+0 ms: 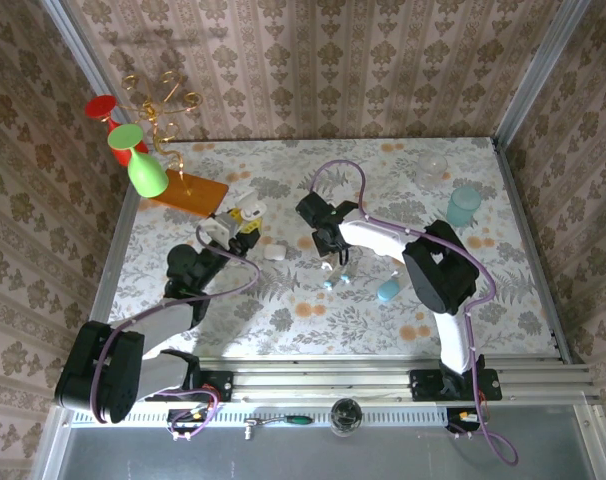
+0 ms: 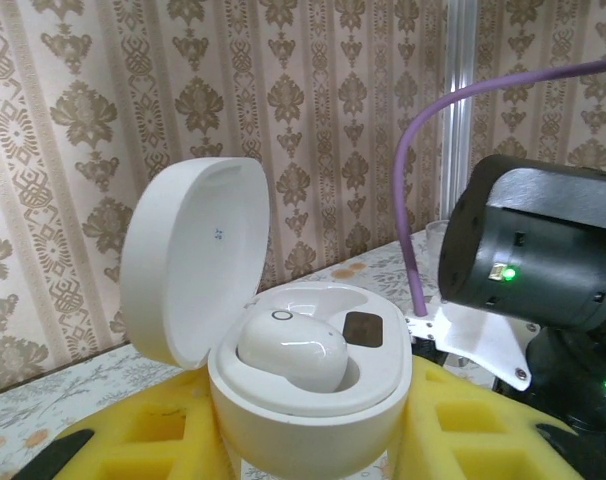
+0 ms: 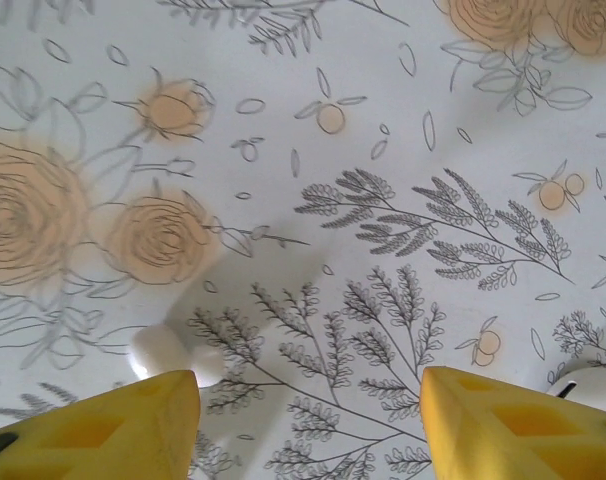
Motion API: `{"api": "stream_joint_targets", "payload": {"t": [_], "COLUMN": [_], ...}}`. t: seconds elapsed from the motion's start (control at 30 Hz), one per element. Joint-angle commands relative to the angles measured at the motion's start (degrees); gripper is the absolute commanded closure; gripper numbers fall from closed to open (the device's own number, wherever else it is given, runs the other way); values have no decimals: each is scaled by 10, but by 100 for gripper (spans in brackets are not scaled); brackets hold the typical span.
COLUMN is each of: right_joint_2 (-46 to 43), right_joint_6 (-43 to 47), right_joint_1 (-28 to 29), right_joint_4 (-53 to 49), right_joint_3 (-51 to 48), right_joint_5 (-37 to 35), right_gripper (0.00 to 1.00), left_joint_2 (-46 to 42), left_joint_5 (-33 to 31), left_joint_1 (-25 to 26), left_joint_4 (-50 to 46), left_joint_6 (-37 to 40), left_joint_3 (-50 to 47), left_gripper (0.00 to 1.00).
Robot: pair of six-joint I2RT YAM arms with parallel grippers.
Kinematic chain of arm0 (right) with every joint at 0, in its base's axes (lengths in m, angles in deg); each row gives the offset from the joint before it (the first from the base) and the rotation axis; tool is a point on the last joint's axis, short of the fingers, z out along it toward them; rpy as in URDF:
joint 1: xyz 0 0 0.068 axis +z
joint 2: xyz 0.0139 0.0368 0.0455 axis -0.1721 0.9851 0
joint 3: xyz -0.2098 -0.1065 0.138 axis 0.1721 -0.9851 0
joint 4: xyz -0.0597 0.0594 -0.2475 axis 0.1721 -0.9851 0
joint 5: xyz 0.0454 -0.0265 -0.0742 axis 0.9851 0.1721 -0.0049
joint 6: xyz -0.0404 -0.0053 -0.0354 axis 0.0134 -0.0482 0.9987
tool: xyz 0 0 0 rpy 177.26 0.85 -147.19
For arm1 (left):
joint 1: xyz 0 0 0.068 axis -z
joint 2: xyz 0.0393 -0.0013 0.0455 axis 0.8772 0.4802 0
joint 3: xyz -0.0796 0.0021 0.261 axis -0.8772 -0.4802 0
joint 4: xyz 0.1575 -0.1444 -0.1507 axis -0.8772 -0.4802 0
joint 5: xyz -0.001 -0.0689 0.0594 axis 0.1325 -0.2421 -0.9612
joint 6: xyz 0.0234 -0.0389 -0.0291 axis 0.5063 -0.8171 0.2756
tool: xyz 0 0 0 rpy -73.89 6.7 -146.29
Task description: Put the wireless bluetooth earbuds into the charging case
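The left jaws clamp the open charging case, one bud seated; the right jaws hang half-open, empty, above the worktop. They should centre over a loose earbud before closing

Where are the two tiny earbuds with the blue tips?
In the top view the earbuds lie on the table near its middle, just on the near side of the right gripper, left of the light-blue capsule.

I see a glossy white case between yellow pads. The wall is beige with brown damask. The table is white with orange roses and grey ferns.
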Motion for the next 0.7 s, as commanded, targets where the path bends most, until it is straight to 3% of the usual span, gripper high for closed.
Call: {"api": "stream_joint_targets", "payload": {"t": [0.0, 0.2, 0.67], "right_joint_2": [-2, 35, 116], "right_joint_6": [16, 58, 137], "right_joint_1": [8, 16, 49], "right_joint_4": [12, -21, -99], "right_joint_3": [9, 48, 131], "right_joint_5": [9, 7, -92], "right_gripper": [38, 42, 57], "left_joint_2": [8, 12, 6], "left_joint_5": [-4, 1, -2], "left_joint_1": [-15, -32, -34], "left_joint_4": [27, 41, 36], "left_joint_6": [-23, -36, -36], "left_joint_3": [-6, -10, -14], "left_gripper": [66, 66, 66]}}
